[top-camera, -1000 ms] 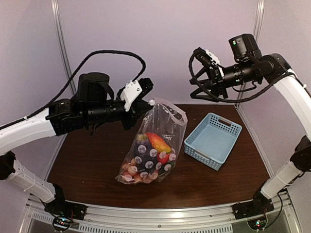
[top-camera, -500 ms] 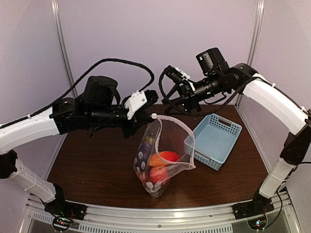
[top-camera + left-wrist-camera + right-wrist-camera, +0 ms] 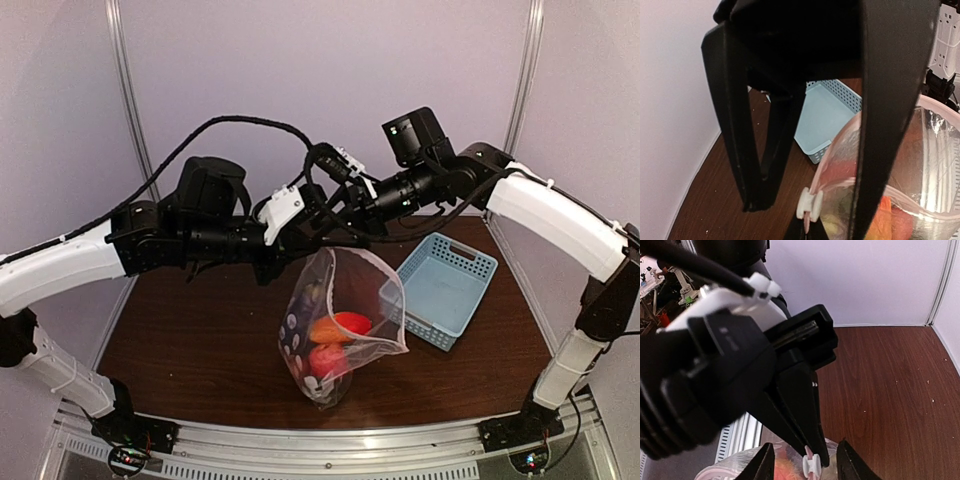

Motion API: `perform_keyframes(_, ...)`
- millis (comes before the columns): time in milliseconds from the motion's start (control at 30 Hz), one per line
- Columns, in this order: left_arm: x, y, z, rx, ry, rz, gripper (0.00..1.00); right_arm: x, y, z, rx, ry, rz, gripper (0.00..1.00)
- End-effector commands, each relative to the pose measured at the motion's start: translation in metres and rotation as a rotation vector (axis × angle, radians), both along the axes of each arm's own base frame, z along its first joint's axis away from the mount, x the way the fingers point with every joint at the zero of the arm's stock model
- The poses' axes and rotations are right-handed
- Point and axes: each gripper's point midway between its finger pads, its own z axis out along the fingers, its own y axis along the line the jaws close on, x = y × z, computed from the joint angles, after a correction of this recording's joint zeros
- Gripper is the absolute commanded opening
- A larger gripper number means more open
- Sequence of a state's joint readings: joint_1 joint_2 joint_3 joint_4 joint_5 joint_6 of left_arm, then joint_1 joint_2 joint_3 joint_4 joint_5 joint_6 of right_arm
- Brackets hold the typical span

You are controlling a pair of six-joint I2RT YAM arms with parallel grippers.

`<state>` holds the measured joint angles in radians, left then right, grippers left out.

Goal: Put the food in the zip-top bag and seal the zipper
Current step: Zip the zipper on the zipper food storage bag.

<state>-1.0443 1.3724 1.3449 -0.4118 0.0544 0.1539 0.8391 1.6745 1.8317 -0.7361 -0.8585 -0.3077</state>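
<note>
Two grippers meet at the bag top. Left gripper (image 3: 305, 238) is clenched on the bag (image 3: 345, 300) rim, at the zipper (image 3: 925, 204) end just beside the white slider (image 3: 809, 204). Bag hangs upright from it, mouth up, and the bottom looks to rest on the table (image 3: 190, 340). Likely reason for the hold: it anchors the strip end and keeps the food from spilling while the other arm works the slider.

Right gripper (image 3: 807, 463) has its jaws partly apart, one finger each side of the slider with a gap showing, grasping nothing. Judged step: about to pinch the slider and run it along the strip.

Mouth gapes wide, so the zipper is not sealed.

Bag contents:
- orange-red piece (image 3: 340, 325)
- tomato (image 3: 325, 360) below it
- dark lump (image 3: 297, 335) on the left side; other pieces too blurred to name

No loose food shows on the table, so loading looks done.

Basket (image 3: 455, 255) sits right of the bag, apart from it; nothing shows in it.

Risk: the slack rim could buckle if the slider is pulled off-line.
</note>
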Motion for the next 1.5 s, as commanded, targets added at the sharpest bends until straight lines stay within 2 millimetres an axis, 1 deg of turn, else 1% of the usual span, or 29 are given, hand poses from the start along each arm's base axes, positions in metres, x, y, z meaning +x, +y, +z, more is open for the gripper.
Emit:
perform_keyframes(0,-0.001,0.003,0.048,-0.144,-0.044,0.016,0.00,0.012,0.000,-0.003,-0.014,-0.013,-0.100,0.39)
perform_keyframes(200,-0.001,0.005,0.049,-0.150,-0.043,0.028,0.00,0.019,-0.002,-0.002,-0.022,-0.034,-0.140,0.24)
perform_keyframes(267,-0.001,0.006,0.047,-0.148,-0.040,0.031,0.00,0.019,-0.003,0.000,-0.023,-0.044,-0.146,0.20)
perform_keyframes(533,0.005,0.010,0.039,-0.131,-0.038,0.073,0.00,0.020,-0.010,-0.001,-0.047,-0.086,-0.151,0.00)
perform_keyframes(700,0.013,0.018,0.034,-0.130,-0.047,0.136,0.00,0.021,-0.021,-0.007,-0.106,-0.133,-0.171,0.00)
perform_keyframes(900,0.031,0.041,0.041,-0.185,-0.051,0.244,0.00,0.019,-0.043,-0.023,-0.207,-0.159,-0.193,0.00)
perform_keyframes(967,0.038,0.049,0.041,-0.190,-0.053,0.283,0.00,0.020,-0.051,-0.027,-0.233,-0.160,-0.208,0.00)
perform_keyframes(1100,0.049,0.063,0.037,-0.190,-0.056,0.345,0.00,0.021,-0.065,-0.026,-0.243,-0.132,-0.229,0.00)
perform_keyframes(1200,0.054,0.071,0.035,-0.198,-0.058,0.370,0.00,0.024,-0.076,-0.024,-0.253,-0.134,-0.252,0.00)
perform_keyframes(1300,0.058,0.079,0.034,-0.206,-0.063,0.393,0.00,0.030,-0.088,-0.028,-0.275,-0.129,-0.278,0.00)
perform_keyframes(1467,0.064,0.091,0.028,-0.201,-0.066,0.428,0.00,0.044,-0.110,-0.046,-0.322,-0.109,-0.319,0.00)
